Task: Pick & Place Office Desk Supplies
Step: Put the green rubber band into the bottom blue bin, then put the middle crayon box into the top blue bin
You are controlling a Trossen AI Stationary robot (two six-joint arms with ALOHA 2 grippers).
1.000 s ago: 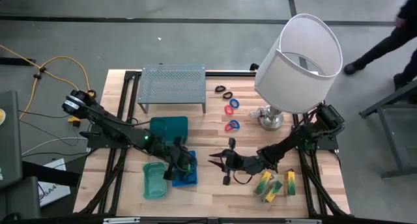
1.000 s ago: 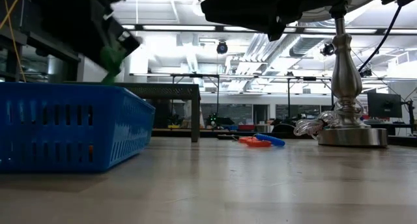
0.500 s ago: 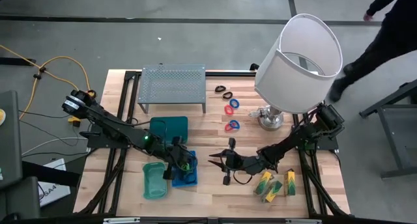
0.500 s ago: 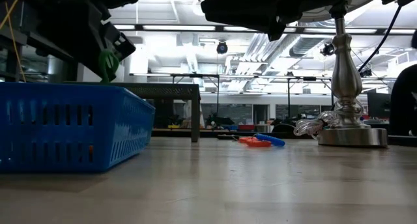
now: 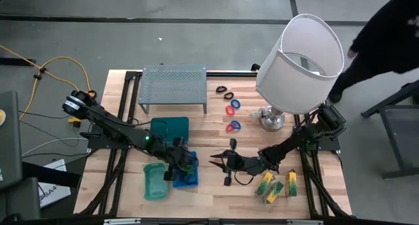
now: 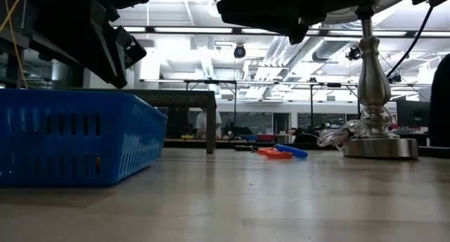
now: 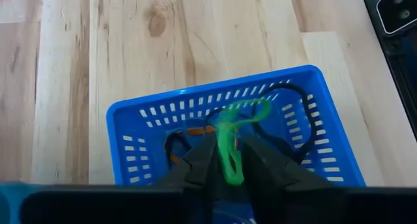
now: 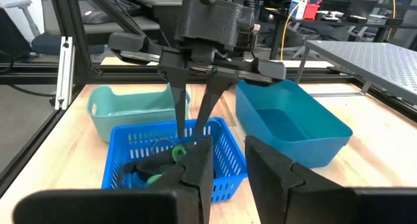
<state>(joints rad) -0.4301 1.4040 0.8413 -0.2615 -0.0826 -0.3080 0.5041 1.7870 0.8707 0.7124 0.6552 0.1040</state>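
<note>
My left tool (image 7: 225,165) hangs straight above the blue basket (image 7: 130,129), fingers slightly parted, a green band (image 7: 229,142) falling from them into the basket. My right tool (image 5: 218,161) waits nearby, narrowly open, empty.

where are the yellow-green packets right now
In the high view, the yellow-green packets lie on the table's near right part, just below the right arm and in front of the lamp.

basket (image 5: 190,178) right of tray (image 5: 154,180) | rings (image 5: 233,126) left of lamp (image 5: 298,61)
</note>
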